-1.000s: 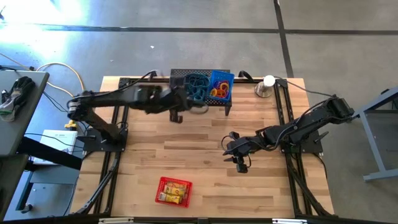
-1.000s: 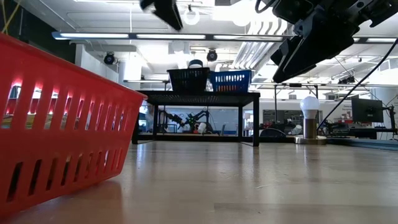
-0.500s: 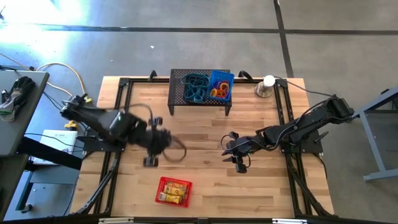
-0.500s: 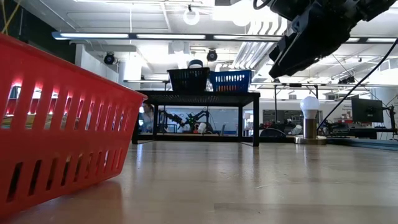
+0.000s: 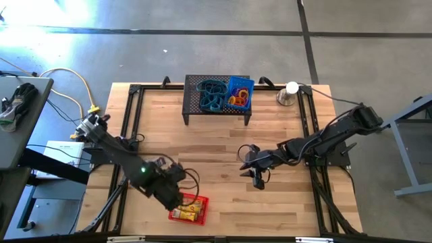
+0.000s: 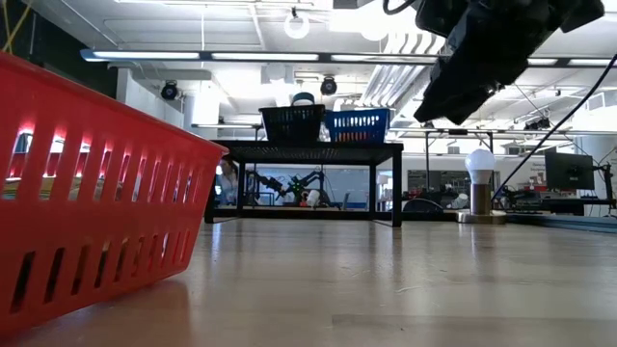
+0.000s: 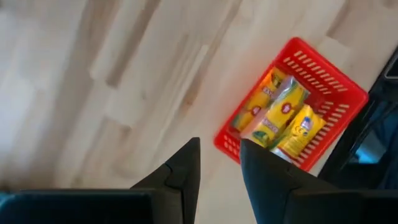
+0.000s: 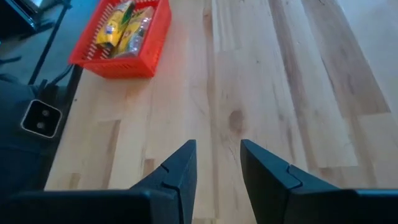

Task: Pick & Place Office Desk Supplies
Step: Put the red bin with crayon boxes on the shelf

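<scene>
My left gripper (image 5: pixel 178 200) hovers open at the near left, just beside the red basket (image 5: pixel 188 208), and nothing is between its fingers (image 7: pixel 219 163). Yellow packs (image 7: pixel 281 115) lie in that basket, which rests on the table. My right gripper (image 5: pixel 246 160) hangs open over bare wood at mid-table (image 8: pixel 217 155), holding nothing. Teal loops (image 5: pixel 212 94) lie in a black basket, and orange rings (image 5: pixel 237 100) in a blue basket (image 5: pixel 241 89). Both baskets stand on the black mesh stand (image 5: pixel 193 106) at the far edge.
A silver cone with a white ball (image 5: pixel 289 93) stands at the far right. In the low view the red basket's wall (image 6: pixel 87 202) fills the left, with the stand (image 6: pixel 304 146) far behind it. Bare wood (image 5: pixel 223 145) lies between the stand and the red basket.
My left gripper has swung from the mesh stand at the far edge toward the near and left edges. It has sunk a little, rolled about and tipped downward, and it now hangs beside the red basket. My right arm has stayed in place.
</scene>
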Motion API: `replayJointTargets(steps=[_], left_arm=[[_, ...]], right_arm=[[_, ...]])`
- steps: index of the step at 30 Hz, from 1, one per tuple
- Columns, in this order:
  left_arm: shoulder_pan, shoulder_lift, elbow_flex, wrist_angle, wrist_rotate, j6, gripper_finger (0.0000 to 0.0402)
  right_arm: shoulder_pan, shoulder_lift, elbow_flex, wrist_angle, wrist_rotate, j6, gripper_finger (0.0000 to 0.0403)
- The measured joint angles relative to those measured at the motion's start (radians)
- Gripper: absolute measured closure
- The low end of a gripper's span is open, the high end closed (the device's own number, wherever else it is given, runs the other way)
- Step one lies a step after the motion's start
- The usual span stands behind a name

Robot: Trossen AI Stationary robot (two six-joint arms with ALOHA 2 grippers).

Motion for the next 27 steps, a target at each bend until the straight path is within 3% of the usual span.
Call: replayJointTargets(steps=[10,16,20,27], left_arm=[[-0.060,0.117,-0.001,-0.023,0.181,-0.351,0.0293],[-0.131,0.111,-0.037,-0.038,0.075,-0.577,0.0293],[-0.184,0.109,-0.093,-0.017,0.062,-0.764,0.0293],[-0.203,0.109,-0.176,0.129,0.032,-0.811,0.0293]], right_arm=[[0.079,0.061,0.000,0.127,0.030,0.032,0.0292],[0.142,0.062,0.000,0.218,0.030,0.032,0.0292],[0.196,0.062,0.000,0.319,0.047,0.027,0.0292],[0.252,0.062,0.000,0.423,0.178,0.020,0.0292]])
